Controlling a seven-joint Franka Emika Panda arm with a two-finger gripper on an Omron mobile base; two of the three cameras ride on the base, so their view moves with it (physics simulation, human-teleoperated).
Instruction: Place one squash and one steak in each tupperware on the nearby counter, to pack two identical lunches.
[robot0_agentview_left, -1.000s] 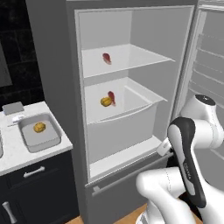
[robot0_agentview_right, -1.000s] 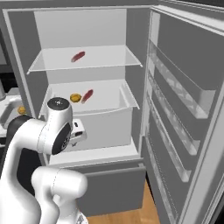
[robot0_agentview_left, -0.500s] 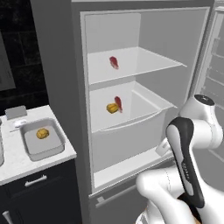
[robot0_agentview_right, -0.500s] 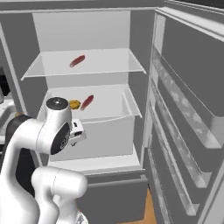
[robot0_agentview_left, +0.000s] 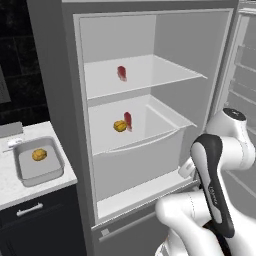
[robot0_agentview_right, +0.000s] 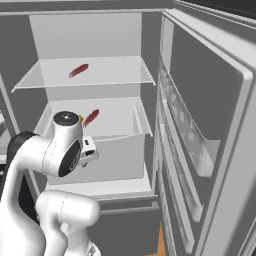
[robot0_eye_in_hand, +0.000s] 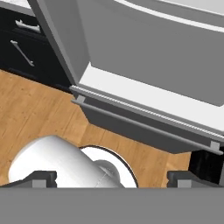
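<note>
Task judged barely begun. One squash (robot0_agentview_left: 39, 155) is seen lying in a grey tupperware (robot0_agentview_left: 52, 172) on the counter (robot0_agentview_left: 11, 186), left of the open fridge (robot0_agentview_left: 70, 125); no steak is seen in that tray. A second tray is only hinted at by a grey edge at the far left and cannot be confirmed.

In the fridge: one steak (robot0_agentview_left: 121, 73) lies on the upper shelf (robot0_agentview_left: 165, 72); the other steak (robot0_agentview_left: 128, 119) and second squash (robot0_agentview_left: 119, 126) sit side by side on the lower shelf (robot0_agentview_left: 145, 155).

The gripper (robot0_eye_in_hand: 111, 177) is held wide apart, empty, aimed at the floor below the fridge.

Left to do: both steaks and one squash.
</note>
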